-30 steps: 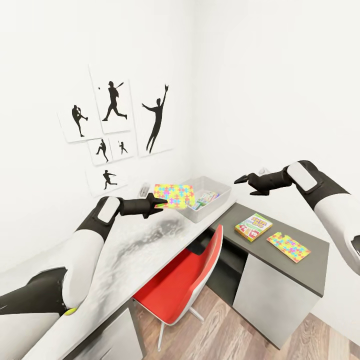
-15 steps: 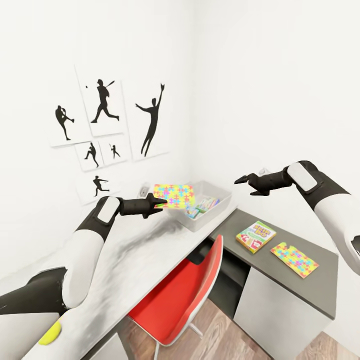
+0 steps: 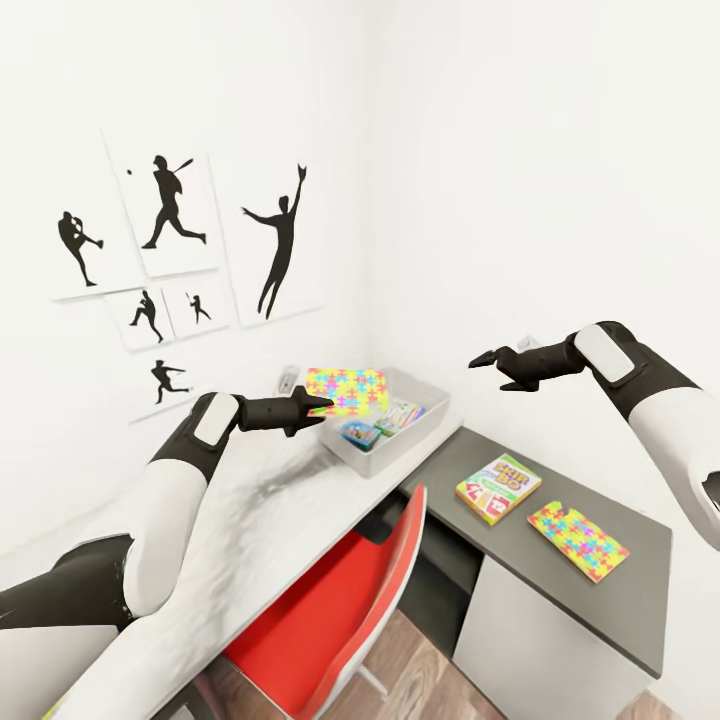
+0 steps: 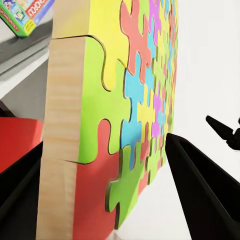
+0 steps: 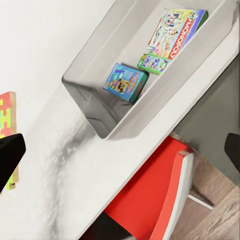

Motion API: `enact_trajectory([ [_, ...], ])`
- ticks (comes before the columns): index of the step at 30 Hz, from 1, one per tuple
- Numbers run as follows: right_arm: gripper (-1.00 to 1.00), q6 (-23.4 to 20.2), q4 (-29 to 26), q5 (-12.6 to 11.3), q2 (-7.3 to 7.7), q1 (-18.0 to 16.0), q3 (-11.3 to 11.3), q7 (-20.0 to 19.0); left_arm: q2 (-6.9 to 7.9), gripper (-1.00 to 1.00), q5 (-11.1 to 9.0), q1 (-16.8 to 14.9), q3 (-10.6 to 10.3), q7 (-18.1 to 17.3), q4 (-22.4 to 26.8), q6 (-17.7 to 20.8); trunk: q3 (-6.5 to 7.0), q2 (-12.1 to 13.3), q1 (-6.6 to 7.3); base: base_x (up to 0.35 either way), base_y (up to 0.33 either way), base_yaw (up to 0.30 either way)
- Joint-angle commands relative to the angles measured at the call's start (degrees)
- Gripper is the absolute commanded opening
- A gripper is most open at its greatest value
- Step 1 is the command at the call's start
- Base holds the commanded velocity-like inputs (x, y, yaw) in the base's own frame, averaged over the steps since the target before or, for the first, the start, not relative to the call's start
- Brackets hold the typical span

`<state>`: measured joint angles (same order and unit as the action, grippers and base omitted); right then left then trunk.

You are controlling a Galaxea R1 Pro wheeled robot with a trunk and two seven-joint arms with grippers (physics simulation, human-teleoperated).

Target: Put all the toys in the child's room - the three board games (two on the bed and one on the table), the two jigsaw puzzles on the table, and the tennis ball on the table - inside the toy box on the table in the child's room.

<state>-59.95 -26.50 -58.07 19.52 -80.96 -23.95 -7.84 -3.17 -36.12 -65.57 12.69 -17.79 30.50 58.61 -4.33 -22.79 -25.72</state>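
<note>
Left gripper [image 3: 318,405] clamped a multicoloured jigsaw sheet [image 3: 347,390] over the grey tray [image 3: 437,412]; two games inside, one game and another puzzle remained.

A red chair [image 3: 330,610] with a white edge is sitting tucked under the desk — its seat is poking out over the brown wood floor [image 3: 420,670]. Black shadow pictures of ball players [image 3: 170,250] are hanging on the white wall [image 3: 500,150] — some throwing, one swinging a bat, one reaching up high.
</note>
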Motion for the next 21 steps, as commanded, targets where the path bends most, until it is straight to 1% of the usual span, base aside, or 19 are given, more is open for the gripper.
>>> enact_trajectory([
  [1,1.00,0.0,0.0,0.4,0.08,-0.1,-0.3,-0.6,-0.09,-1.00,0.6,-0.1,0.5,-0.4,0.0,0.3,-0.14,-0.1,-0.06,0.197,-0.192,0.063],
  [4,1.00,0.0,0.0,0.4,0.08,-0.1,-0.3,-0.6,-0.09,-1.00,0.5,-0.1,0.5,-0.4,0.0,0.4,-0.14,-0.1,-0.06,0.202,-0.120,0.073],
  [9,1.00,0.0,0.0,0.4,0.08,-0.1,-0.4,-0.6,-0.19,-1.00,0.5,-0.1,0.6,-0.4,0.0,0.4,-0.14,-0.1,-0.06,0.206,-0.032,0.032],
  [12,1.00,0.0,0.0,0.4,0.08,-0.1,-0.3,-0.6,-0.18,-1.00,0.5,-0.1,0.9,-0.4,0.0,0.4,-0.14,-0.1,-0.06,0.167,-0.122,0.083],
  [14,1.00,0.0,0.0,0.4,0.08,-0.1,-0.3,-0.6,-0.18,-1.00,0.6,-0.1,1.9,-0.4,0.0,0.4,-0.14,-0.1,-0.06,0.134,-0.135,0.211],
  [16,1.00,0.0,0.0,0.4,0.08,-0.1,-0.4,-0.6,-0.21,-1.00,0.6,-0.1,2.4,-0.4,0.0,0.4,-0.14,-0.1,-0.06,0.138,-0.129,0.246],
  [18,1.00,0.0,0.0,0.4,0.08,-0.1,-0.4,-0.6,-0.22,-1.00,0.6,-0.1,2.7,-0.4,0.0,0.4,-0.14,-0.1,-0.06,0.146,-0.173,0.254],
  [21,1.00,0.0,0.0,0.4,0.08,-0.1,-0.4,-0.6,-0.15,-1.00,0.6,-0.1,2.9,-0.4,0.0,0.4,-0.14,-0.1,-0.06,0.151,-0.195,0.117],
])
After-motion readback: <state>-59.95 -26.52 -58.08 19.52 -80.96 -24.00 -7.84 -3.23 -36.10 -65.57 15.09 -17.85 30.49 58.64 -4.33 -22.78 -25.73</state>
